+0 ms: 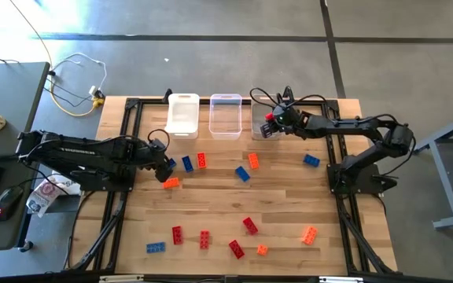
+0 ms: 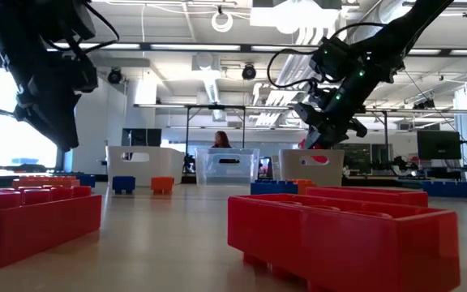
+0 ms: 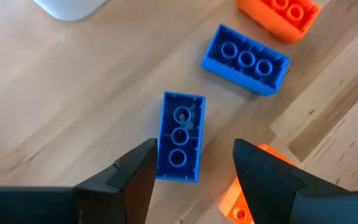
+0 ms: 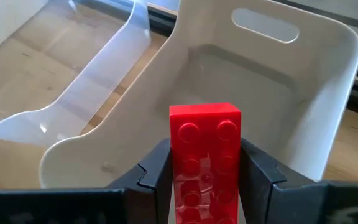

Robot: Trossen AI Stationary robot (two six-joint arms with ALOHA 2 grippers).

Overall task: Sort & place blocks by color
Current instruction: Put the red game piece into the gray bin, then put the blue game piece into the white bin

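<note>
right gripper (image 4: 205,177) clamps a red block (image 4: 204,155) above the rightmost bin (image 4: 328,99), should let go only once centred inside the walls; left gripper (image 3: 191,171) gapes empty over a blue block (image 3: 180,135) on the table (image 1: 289,204)

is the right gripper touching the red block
Touching. In the right wrist view the right gripper has its jaws pressed against both sides of the red block, holding it above the white bin.
</note>
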